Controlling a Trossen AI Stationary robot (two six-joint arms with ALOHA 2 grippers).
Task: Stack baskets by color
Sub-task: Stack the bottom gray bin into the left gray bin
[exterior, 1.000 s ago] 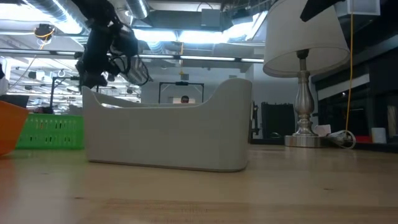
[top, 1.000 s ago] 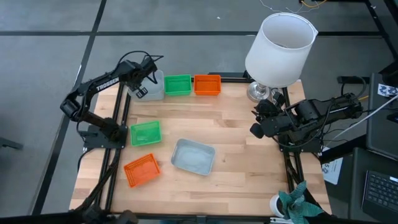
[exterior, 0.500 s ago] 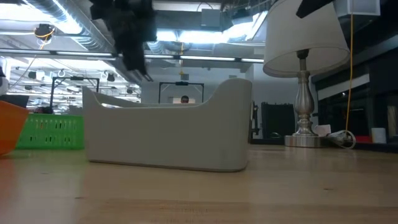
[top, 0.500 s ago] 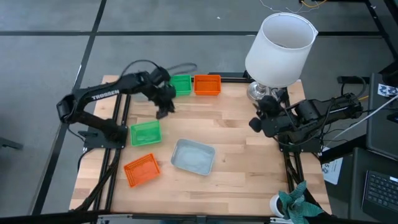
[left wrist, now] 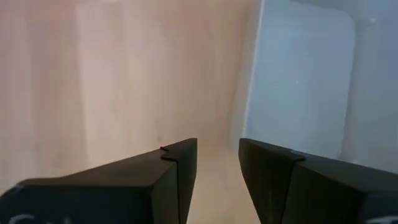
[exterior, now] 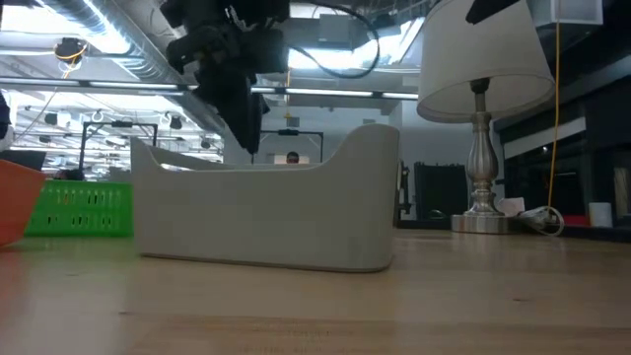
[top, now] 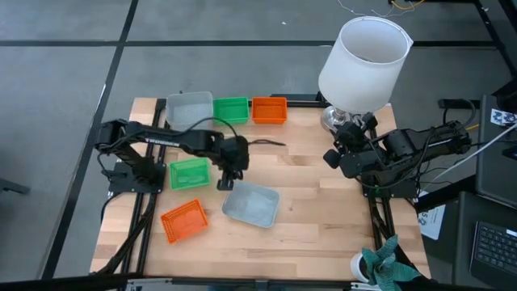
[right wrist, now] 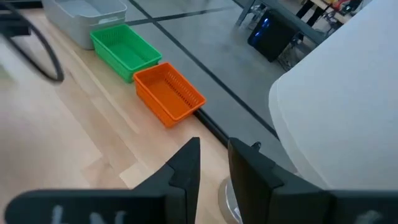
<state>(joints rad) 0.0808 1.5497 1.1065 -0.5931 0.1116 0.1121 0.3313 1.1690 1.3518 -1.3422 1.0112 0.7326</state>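
Note:
Along the table's far edge stand a pale grey-blue basket (top: 189, 109), a green basket (top: 232, 110) and an orange basket (top: 269, 109), each on its bottom. Nearer lie a green basket (top: 188, 172), an orange basket (top: 183, 221) and a second grey-blue basket (top: 250, 204) (exterior: 266, 212). My left gripper (top: 227, 181) (left wrist: 217, 148) points steeply down over the bare wood just beside this grey-blue basket's left rim (left wrist: 249, 93), open, with nothing between its fingers. My right gripper (top: 329, 155) (right wrist: 213, 148) hangs raised near the lamp, its fingers a little apart and holding nothing.
A lamp with a big white shade (top: 363, 58) stands on its metal foot (top: 333, 120) at the table's far right corner, close to my right arm. A dark cable (top: 266, 144) trails from the left arm. Bare wood lies in the table's middle and near right.
My left gripper has swung from the grey-blue basket at the far left corner toward the table's middle and near side, sinking a little and rolling about, and now stands beside the nearer grey-blue basket. No basket has moved. My right gripper has turned slightly.

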